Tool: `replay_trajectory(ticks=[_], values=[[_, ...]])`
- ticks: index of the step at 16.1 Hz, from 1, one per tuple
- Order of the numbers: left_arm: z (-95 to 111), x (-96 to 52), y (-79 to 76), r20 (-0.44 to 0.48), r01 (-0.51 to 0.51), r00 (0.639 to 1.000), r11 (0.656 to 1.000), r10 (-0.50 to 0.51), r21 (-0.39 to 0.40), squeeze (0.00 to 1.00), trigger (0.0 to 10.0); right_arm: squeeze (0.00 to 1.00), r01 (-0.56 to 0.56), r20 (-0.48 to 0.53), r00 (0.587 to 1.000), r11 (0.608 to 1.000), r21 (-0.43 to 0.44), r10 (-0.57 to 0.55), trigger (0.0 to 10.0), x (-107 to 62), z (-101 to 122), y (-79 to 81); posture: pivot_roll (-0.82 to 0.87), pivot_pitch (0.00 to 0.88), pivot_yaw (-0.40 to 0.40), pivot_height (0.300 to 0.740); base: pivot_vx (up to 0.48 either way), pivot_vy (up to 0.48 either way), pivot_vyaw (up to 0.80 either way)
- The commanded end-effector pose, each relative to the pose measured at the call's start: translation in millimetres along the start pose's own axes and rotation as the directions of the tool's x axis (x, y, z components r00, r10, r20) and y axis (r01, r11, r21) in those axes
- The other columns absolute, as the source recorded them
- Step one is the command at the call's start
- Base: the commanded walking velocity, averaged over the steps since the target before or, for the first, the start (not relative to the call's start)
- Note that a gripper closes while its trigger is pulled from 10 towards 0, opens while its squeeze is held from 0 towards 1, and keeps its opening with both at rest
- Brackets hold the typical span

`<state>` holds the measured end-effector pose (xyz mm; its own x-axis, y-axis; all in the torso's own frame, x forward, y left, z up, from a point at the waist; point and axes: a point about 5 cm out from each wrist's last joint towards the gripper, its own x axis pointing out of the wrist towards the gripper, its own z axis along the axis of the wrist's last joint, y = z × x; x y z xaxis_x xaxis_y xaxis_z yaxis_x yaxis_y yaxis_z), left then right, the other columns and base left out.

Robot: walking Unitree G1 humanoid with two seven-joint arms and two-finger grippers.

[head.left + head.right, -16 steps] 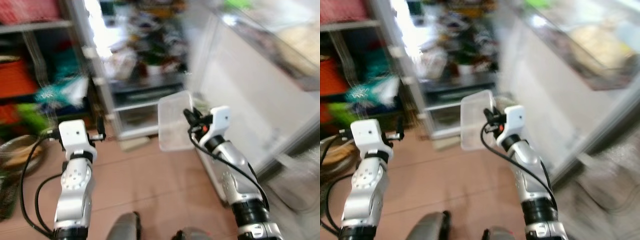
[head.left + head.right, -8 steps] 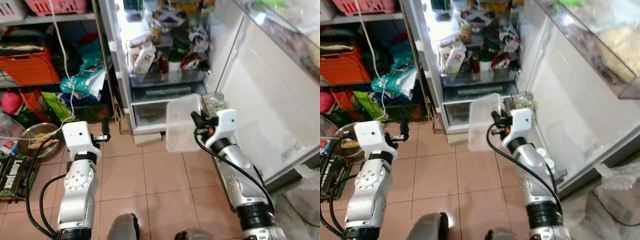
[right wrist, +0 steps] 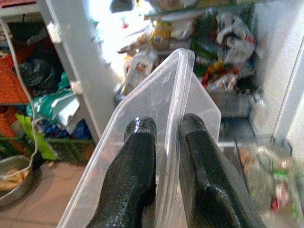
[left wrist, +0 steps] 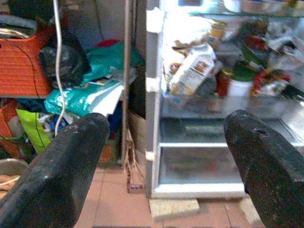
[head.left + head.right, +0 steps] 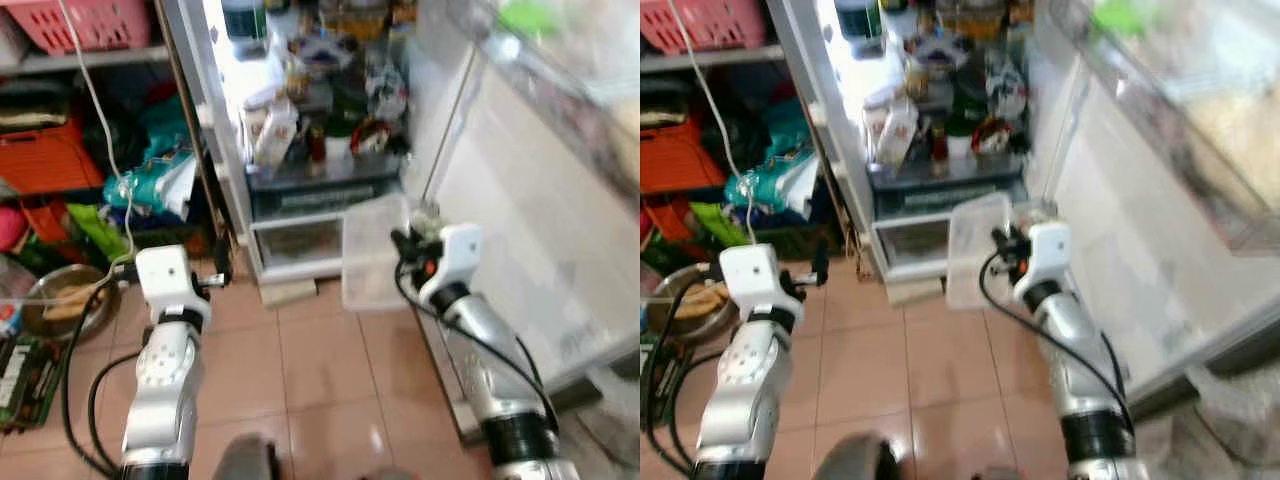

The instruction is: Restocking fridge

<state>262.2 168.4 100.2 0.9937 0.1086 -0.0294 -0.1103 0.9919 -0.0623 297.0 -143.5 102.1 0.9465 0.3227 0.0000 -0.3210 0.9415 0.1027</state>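
Closer now than half a second ago, the open fridge (image 5: 320,130) sits higher and larger in the eye views, because the camera has moved toward it; both arms have moved along with the camera. On the far left, shelves (image 5: 70,60) carry a pink basket (image 5: 75,20) and an orange crate (image 5: 45,155), with green and teal bags (image 5: 150,185) below and a metal bowl (image 5: 60,300) on the tiled floor (image 5: 320,370). A white cable (image 5: 105,130) hangs down in front of the shelves. The left gripper (image 4: 164,156) is raised at about the height of the fridge's bottom drawer, its jaws spread wide and holding nothing; through the gap its wrist view looks at the fridge's edge and a carton (image 4: 192,73) on a crowded shelf. Inside the fridge, jars, bottles and bags fill the lit shelves above a clear drawer (image 5: 300,240). Just right of the drawer, the right gripper (image 3: 164,137) holds a clear plastic container (image 3: 166,104) in front of the lower fridge, its jaws closed on the container's rim with one finger on each side of the wall. The container is tilted on edge and looks empty. On the far right the fridge door (image 5: 540,200) stands open, with blurred items in its upper bin (image 5: 560,60).
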Motion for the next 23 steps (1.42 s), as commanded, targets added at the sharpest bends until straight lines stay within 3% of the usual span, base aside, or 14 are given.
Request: replay_trajectory(ticks=[1,3,7,13,17,20,23], values=[[2.6,-3.8,14.8,0.005,-0.040,0.999,0.999,0.040,0.014,0.00,10.0,0.00,-0.033,0.027,0.999,0.999,0.014,0.033,10.0,4.2,4.4,15.2,0.06,0.094,0.010,0.740,0.480,0.000,0.00],[2.4,-2.4,13.3,-0.007,-0.032,0.999,0.999,0.032,0.006,0.00,10.0,0.00,-0.068,0.031,0.997,0.998,-0.018,0.068,10.0,4.5,4.9,19.5,0.06,0.098,0.027,0.740,0.471,0.000,0.46],[2.9,2.9,2.2,-0.014,0.012,1.000,1.000,-0.012,-0.005,0.00,10.0,0.00,0.001,0.027,1.000,1.000,0.000,-0.001,10.0,6.9,2.8,7.1,0.06,0.094,0.032,0.740,0.383,0.230,0.13],[-5.5,-1.1,5.5,-0.042,-0.005,0.999,1.000,0.005,-0.008,0.00,10.0,0.00,0.033,0.068,0.997,0.999,0.024,-0.034,10.0,8.1,7.7,7.1,0.06,0.086,0.017,0.740,0.316,0.361,0.00],[-19.5,-10.0,5.0,-0.090,-0.014,0.996,1.000,0.012,-0.021,0.00,10.0,0.00,0.052,0.050,0.997,0.998,0.030,-0.054,10.0,-1.6,1.2,1.5,0.05,0.082,0.008,0.740,0.210,0.360,0.00],[-9.2,-5.6,-7.6,-0.036,0.098,0.994,0.995,-0.099,-0.030,0.00,10.0,0.00,0.066,0.066,0.996,0.998,0.021,-0.068,10.0,4.0,8.4,2.0,0.05,0.096,0.010,0.740,0.000,0.000,0.00],[-5.4,-2.3,-3.3,-0.022,0.091,0.996,0.996,-0.091,-0.018,0.00,10.0,0.00,0.075,0.086,0.993,0.997,0.023,-0.077,10.0,5.2,14.0,2.3,0.04,0.105,0.017,0.740,0.000,0.000,-0.50]])
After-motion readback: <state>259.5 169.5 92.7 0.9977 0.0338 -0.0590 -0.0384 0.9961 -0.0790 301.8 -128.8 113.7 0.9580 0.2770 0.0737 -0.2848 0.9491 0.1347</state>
